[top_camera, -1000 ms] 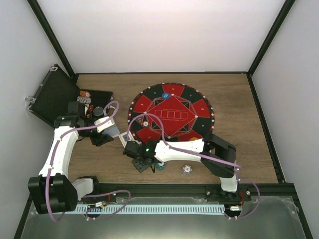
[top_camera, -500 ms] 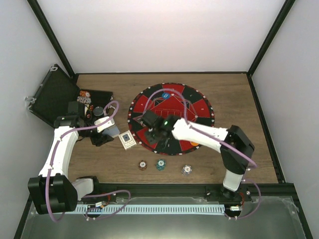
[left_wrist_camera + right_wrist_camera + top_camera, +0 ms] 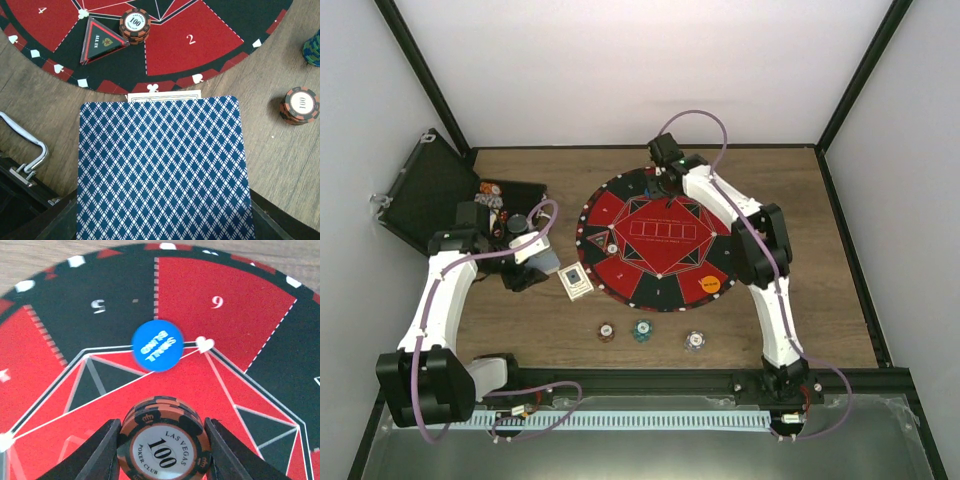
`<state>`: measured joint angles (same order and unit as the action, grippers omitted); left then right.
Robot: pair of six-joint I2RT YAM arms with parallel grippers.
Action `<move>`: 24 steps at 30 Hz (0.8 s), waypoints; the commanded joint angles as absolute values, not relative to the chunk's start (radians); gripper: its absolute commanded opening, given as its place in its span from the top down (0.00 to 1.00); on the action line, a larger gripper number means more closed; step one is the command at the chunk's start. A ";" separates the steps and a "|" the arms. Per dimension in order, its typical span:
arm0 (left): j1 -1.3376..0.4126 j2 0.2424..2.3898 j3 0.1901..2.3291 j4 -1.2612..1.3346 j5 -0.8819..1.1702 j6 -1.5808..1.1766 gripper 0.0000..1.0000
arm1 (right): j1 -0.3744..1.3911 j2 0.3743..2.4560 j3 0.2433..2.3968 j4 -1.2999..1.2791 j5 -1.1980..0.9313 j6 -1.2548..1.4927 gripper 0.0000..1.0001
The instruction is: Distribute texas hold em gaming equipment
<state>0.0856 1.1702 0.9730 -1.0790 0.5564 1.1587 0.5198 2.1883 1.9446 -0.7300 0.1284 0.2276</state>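
Note:
My left gripper (image 3: 548,266) hovers beside the black case, shut on a deck of playing cards (image 3: 162,170) with a blue diamond-patterned back that hides its fingers. Just under it, a small deck (image 3: 577,282) lies on the wood by the mat's left edge. My right gripper (image 3: 667,185) reaches over the far side of the round mat (image 3: 720,215), shut on a stack of brown 100 chips (image 3: 162,445). A blue small-blind disc (image 3: 159,345) lies just ahead of it, near sections 5 and 6. Another brown chip stack (image 3: 135,25) sits on the mat beside a triangular marker (image 3: 102,42).
Three chip stacks stand on the wood near the front: brown (image 3: 607,331), green (image 3: 642,330) and white (image 3: 694,341). An orange disc (image 3: 711,284) lies on the mat's near right. The open black case (image 3: 430,195), with chips inside, stands at the far left.
My right arm has swung from the brown chips near the front edge, across the mat, to its far side with a chip stack. The left arm has not moved.

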 commanded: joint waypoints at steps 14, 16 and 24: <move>0.090 1.183 1.033 -1.077 0.605 1.169 0.89 | 0.456 2.456 2.125 -0.778 0.056 0.237 0.72; 0.089 1.178 1.032 -1.081 0.611 1.169 0.89 | 0.456 2.456 2.124 -0.783 0.061 0.241 0.57; 0.089 1.185 1.034 -1.086 0.615 1.163 0.89 | 0.460 2.378 2.128 -0.826 0.116 0.253 0.20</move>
